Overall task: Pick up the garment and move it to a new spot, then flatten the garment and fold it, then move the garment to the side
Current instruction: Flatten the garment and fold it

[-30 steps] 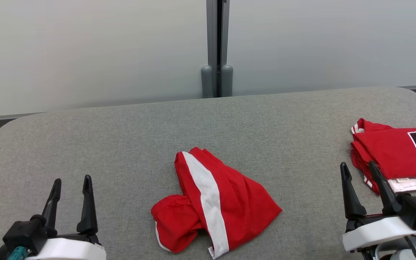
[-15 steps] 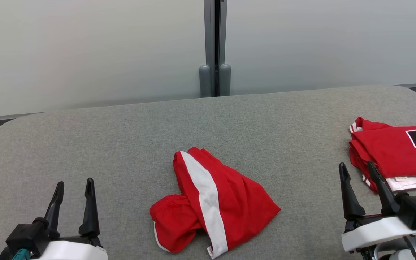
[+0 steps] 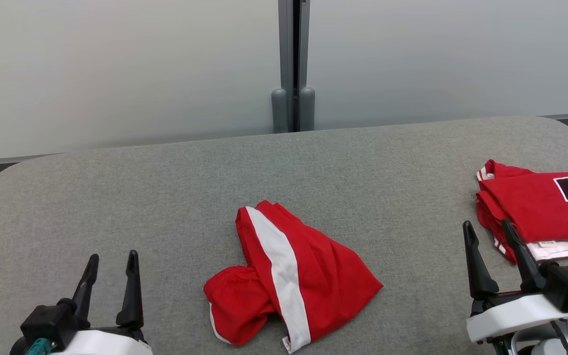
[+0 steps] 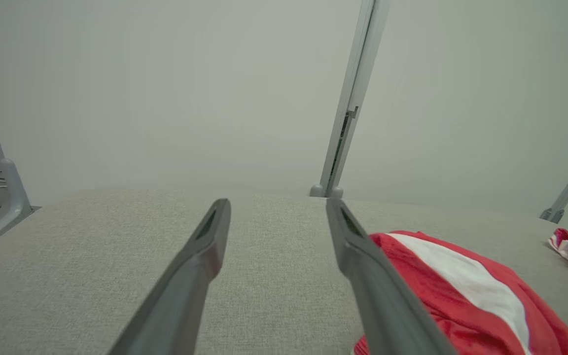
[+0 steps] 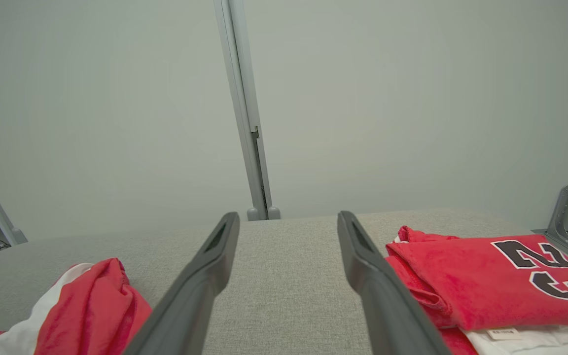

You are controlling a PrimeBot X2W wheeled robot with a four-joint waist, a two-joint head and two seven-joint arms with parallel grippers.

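- I see one grey table point(image 3: 165, 197) across the head view.
- One red garment point(image 3: 323, 276) lies bunched up at the lower middle. Its white stripe point(image 3: 281, 266) runs top to bottom, leaning right.
- One folded red pile point(image 3: 530, 207) sits at the right edge.
- Two claws: left gripper point(image 3: 112, 256) lower left, right gripper point(image 3: 487, 224) lower right. Both are partly open and hold nothing.

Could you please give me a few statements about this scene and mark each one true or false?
1. The red shorts with a white stripe lie near the middle of the grey fabric-covered table. True.
2. The left gripper is shut on the shorts. False: it is open, apart from them.
3. The folded red jersey with black numerals lies near the right gripper. True.
4. The shorts are neatly folded. False: they lie crumpled.
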